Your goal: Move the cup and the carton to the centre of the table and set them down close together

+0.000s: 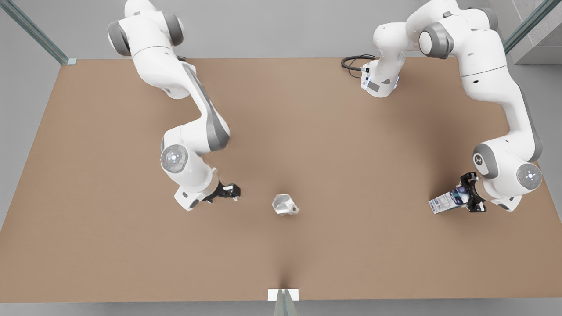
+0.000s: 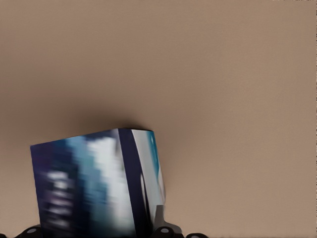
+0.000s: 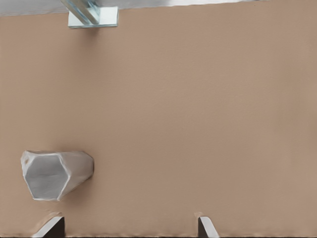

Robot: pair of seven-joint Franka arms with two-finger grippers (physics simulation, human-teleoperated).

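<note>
The silvery faceted cup (image 1: 284, 205) (image 3: 55, 174) rests on the brown table (image 1: 351, 145) near its middle, with nothing touching it. My right gripper (image 1: 230, 191) (image 3: 129, 225) is a short way off on the front view's left, open and empty, with its fingertips (image 3: 205, 225) apart from the cup. The dark blue and white carton (image 1: 448, 201) (image 2: 94, 183) is near the table's edge on the front view's right. It points toward the centre, and my left gripper (image 1: 470, 197) is shut on one end of it.
A small white tab (image 1: 283, 294) (image 3: 93, 17) marks the near long edge, just below the cup. A black cable (image 1: 355, 66) loops by the arm base at the far edge. Bare brown tabletop (image 1: 364, 202) lies between the cup and the carton.
</note>
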